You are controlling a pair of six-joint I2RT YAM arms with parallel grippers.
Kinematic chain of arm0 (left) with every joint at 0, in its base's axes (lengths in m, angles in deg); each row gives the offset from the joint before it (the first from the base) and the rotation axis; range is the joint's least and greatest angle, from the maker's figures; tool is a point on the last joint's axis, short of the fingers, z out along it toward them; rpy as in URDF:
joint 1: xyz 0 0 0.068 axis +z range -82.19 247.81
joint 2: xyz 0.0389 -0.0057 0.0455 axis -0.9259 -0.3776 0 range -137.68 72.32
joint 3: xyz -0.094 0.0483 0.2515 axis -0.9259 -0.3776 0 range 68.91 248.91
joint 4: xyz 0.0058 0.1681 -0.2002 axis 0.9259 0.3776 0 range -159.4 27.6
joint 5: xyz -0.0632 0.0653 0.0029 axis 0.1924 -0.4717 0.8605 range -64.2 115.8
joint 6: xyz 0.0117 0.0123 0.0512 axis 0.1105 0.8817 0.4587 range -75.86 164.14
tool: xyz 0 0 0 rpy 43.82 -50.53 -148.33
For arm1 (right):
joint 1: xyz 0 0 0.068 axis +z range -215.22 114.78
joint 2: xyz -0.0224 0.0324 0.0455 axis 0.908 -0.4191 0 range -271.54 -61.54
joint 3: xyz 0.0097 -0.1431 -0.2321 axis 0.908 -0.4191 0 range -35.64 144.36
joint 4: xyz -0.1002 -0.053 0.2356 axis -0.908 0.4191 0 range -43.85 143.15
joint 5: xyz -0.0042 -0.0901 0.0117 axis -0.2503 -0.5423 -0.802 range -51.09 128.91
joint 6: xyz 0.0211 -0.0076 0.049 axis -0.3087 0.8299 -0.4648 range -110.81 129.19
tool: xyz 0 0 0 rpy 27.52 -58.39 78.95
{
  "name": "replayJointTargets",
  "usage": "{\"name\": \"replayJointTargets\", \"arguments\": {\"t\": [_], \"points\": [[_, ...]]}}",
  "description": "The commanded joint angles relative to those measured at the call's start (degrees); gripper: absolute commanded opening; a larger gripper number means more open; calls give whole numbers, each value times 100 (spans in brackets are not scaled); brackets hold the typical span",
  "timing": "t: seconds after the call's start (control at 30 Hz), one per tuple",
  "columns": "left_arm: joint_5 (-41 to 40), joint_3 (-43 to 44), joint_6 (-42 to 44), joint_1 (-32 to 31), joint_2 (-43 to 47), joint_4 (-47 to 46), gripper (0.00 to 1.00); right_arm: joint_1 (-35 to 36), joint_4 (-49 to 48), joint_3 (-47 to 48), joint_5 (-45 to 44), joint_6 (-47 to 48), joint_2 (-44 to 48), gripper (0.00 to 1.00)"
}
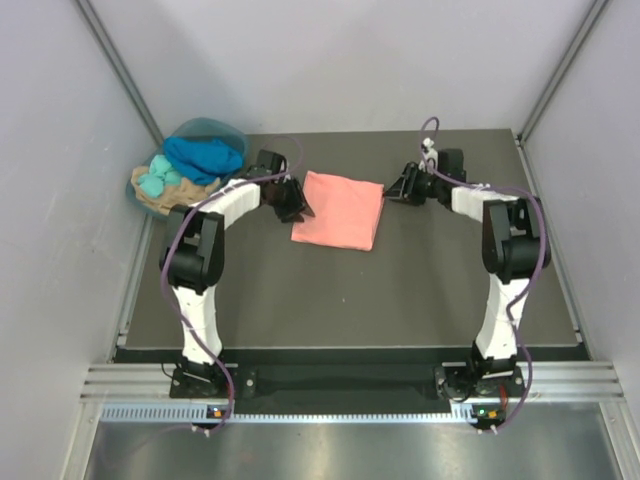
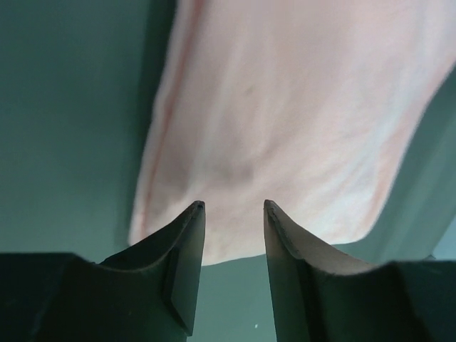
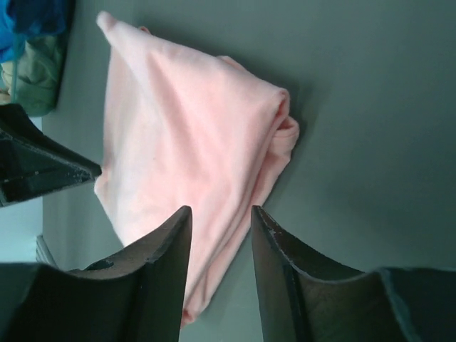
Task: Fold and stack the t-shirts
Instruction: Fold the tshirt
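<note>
Both sets of jaws are parted and empty: left gripper (image 1: 303,209) and right gripper (image 1: 392,192) flank the folded salmon-pink t-shirt (image 1: 338,210) mid-frame on the counter (image 1: 320,300) (layers bunched); pinch one layer and you'll unfold it.

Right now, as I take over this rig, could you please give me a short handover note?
Grippers: left gripper open and empty, at the left edge of the salmon-pink shirt; right gripper open and empty, at its right edge.
Done: the salmon-pink shirt lies folded in the middle.
Left: blue shirt, turquoise shirt and tan shirt, crumpled in a heap at far left, to fold and stack.
</note>
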Motion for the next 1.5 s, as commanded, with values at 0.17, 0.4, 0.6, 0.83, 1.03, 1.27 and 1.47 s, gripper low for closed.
{"name": "replayJointTargets", "arguments": {"t": [0.17, 0.4, 0.6, 0.83, 1.03, 1.27, 1.47], "points": [[716, 1684, 319, 174, -835, -292, 43, 474, 577, -520, -344, 42, 1293, 23], [1200, 2167, -174, 315, -1626, -1532, 44, 905, -380, -1188, 17, -389, 1022, 23], [1323, 2826, -692, 412, -2592, -1972, 44, 792, -680, -1811, -176, -187, 705, 23], [1683, 3275, -1290, 553, -2831, -2156, 43, 738, -592, -2059, -352, 173, 1153, 24], [2061, 3372, -1633, 570, -2639, -2307, 43, 773, -522, -1919, -133, 50, 1522, 30], [946, 2759, 33, 561, -1427, -427, 43, 721, -92, -1541, -772, -38, 1980, 57], [6, 1230, 773, 553, -319, 313, 44, 607, 347, -672, -1090, 120, 1321, 61]]}}
